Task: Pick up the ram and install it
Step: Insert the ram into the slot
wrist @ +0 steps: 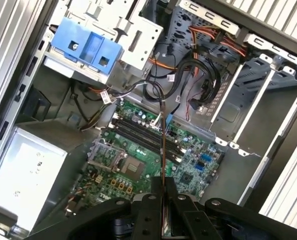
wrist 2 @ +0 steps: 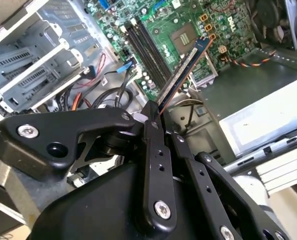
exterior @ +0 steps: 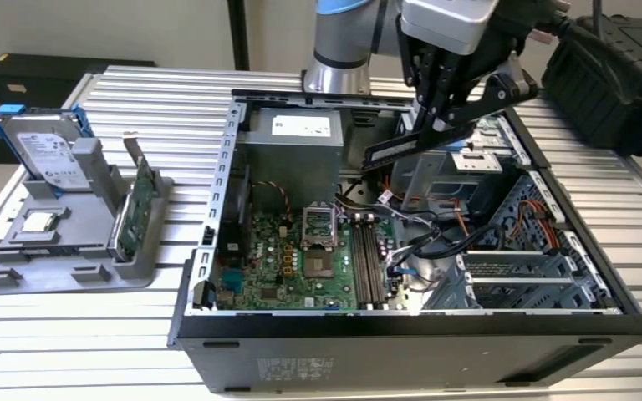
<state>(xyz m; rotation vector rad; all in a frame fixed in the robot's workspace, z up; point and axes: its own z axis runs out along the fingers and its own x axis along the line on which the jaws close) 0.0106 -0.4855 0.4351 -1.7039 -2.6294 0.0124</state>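
A ribbed metal worktop (exterior: 87, 334) before a pale wall carries an open computer case (exterior: 410, 363). At the exterior view's left, a grey rack (exterior: 64, 251) holds a silver drive (exterior: 44, 150) and a green card (exterior: 140, 209). The pincer (exterior: 438, 125) is clamped on the ram (exterior: 405, 149), which hangs tilted in the air above the case, clear of the motherboard (exterior: 287, 267) and its long slots (exterior: 368, 255), where black cables (exterior: 438, 242) loop just beside.

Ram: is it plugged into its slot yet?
No, the jaws hold the ram up in the air, above the slots.
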